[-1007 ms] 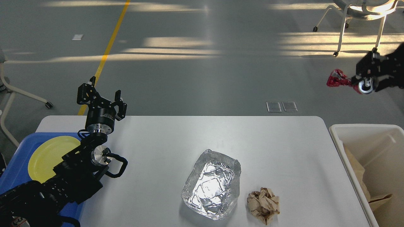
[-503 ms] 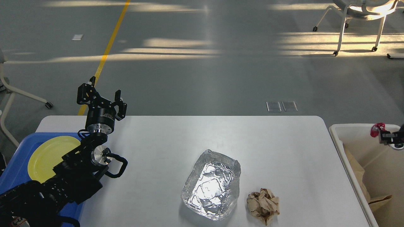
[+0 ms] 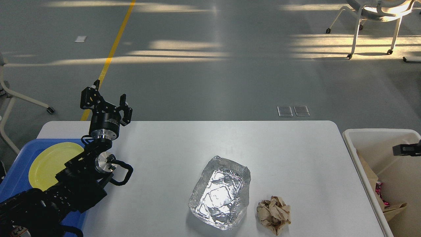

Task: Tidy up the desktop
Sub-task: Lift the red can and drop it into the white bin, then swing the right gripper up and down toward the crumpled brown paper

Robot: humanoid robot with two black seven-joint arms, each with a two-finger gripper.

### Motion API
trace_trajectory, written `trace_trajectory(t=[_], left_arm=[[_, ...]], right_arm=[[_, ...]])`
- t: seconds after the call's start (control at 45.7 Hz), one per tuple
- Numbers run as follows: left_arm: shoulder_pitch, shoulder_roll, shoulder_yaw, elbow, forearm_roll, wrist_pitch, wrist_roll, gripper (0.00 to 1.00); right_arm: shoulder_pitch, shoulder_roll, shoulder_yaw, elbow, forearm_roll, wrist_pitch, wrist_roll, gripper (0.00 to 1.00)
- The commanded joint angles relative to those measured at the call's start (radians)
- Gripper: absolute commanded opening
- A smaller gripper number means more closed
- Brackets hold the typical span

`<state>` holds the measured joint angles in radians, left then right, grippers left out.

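Since the earlier frames your right gripper has dropped from high over the floor to just above the white bin off the right edge of the desktop, and only a dark tip shows at the view's right edge, so you cannot tell whether its fingers are apart or together. You no longer see the crushed red can at that gripper; it now lies inside the bin against the left wall, beside brown paper at the bottom. Your left gripper has not moved: it stands raised over the far left corner of the desktop with its fingers spread apart and nothing between them. Nothing on the desktop has shifted either. You see the crumpled foil tray near the front edge, a little right of centre, and the brown paper ball just to its right, close but apart from it. At the left edge the blue tray sits with the yellow plate in it, partly hidden by your left arm. The desktop itself fills the lower middle of the head view, white and bare toward its far edge.
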<state>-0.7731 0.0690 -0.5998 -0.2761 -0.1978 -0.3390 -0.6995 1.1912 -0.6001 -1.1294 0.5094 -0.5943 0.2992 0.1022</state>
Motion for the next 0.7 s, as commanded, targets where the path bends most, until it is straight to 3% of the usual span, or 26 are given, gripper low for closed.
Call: trace_trajectory(t=[0.0,0.285,0.679], left_arm=[[0.000,0.000,0.000,0.000,0.000,0.000,0.000,0.97],[0.000,0.000,0.000,0.000,0.001,0.000,0.000,0.97],[0.000,0.000,0.000,0.000,0.000,0.000,0.000,0.97]], right_arm=[[0.079,0.011,0.036,0.063,0.004,0.003,0.002,1.00],[0.487,-0.004,0.057,0.471,0.142,0.107,-0.002,1.00],[0.843,0.143,0.068,0.503,0.401,0.337,-0.006,1.00]])
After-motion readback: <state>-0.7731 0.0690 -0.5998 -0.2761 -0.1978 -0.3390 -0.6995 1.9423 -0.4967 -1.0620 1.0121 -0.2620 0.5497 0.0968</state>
